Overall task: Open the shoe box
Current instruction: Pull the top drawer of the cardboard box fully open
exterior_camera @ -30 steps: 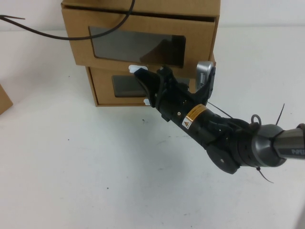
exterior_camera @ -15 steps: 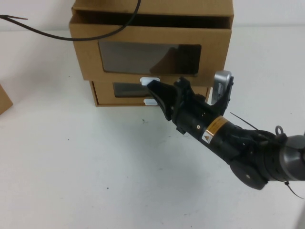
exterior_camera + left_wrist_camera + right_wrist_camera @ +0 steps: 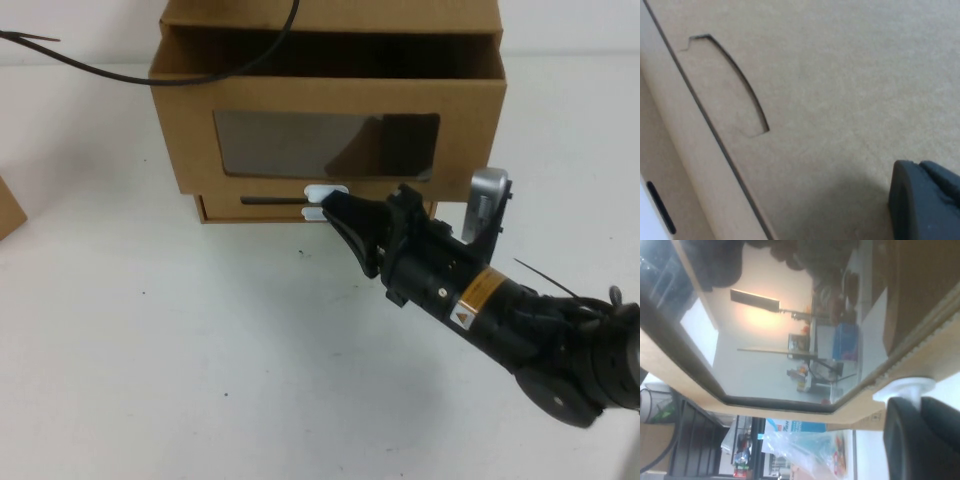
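Note:
Two brown cardboard shoe boxes are stacked at the table's far side. The upper box's windowed drawer (image 3: 325,140) stands pulled out toward me, with a dark gap behind its front. My right gripper (image 3: 332,206) is shut on the white knob (image 3: 326,190) at that drawer's lower edge; the right wrist view shows the knob (image 3: 905,386) pinched at the right gripper (image 3: 920,401). The lower box (image 3: 270,205) is mostly covered by the drawer. My left gripper (image 3: 919,167) rests close against plain cardboard (image 3: 840,90), fingers together, and is out of the high view.
A black cable (image 3: 150,75) curves over the upper box and off to the left. A corner of another cardboard box (image 3: 8,212) shows at the left edge. White tabletop (image 3: 180,350) spreads in front of the boxes.
My right gripper has drawn back toward me and to the right, holding the white knob. The upper drawer has slid out with it and covers more of the lower box.

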Robot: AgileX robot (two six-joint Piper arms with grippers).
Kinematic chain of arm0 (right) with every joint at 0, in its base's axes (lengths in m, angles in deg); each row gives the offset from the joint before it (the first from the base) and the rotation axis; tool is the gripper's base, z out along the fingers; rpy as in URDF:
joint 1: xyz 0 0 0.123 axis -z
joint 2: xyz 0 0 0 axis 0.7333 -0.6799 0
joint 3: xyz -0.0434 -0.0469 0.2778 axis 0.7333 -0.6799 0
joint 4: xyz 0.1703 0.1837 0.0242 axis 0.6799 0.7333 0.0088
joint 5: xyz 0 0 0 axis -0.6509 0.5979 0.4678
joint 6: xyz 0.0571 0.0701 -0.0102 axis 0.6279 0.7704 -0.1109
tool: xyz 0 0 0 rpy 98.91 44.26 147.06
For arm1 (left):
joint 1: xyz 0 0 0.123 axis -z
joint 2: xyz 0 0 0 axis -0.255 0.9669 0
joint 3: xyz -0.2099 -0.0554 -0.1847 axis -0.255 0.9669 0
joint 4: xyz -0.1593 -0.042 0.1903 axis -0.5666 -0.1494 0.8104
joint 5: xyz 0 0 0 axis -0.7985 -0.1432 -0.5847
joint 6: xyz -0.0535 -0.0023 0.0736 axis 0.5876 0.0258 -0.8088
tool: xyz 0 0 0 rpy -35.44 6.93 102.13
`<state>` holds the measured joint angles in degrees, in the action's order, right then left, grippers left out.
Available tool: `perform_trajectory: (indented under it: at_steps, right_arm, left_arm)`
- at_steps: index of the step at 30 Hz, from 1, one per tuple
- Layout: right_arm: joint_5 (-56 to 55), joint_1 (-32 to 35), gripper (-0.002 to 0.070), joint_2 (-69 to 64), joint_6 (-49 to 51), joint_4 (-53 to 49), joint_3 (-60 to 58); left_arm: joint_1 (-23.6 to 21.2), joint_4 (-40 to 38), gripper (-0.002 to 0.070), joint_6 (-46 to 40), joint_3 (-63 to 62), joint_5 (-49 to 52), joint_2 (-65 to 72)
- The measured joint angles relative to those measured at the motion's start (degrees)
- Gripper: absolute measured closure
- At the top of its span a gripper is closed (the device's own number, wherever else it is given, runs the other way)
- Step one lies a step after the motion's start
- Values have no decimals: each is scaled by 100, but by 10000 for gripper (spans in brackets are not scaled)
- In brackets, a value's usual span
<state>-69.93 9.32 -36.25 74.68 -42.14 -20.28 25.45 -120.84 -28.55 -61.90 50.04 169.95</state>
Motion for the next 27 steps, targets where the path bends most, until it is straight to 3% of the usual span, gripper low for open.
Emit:
perform_trajectory:
  at_steps: [27]
  right_arm:
    - [-445,0,679,985,343,-572,-1713]
  left_arm:
    - [5,-100,680,60,0,83,0]
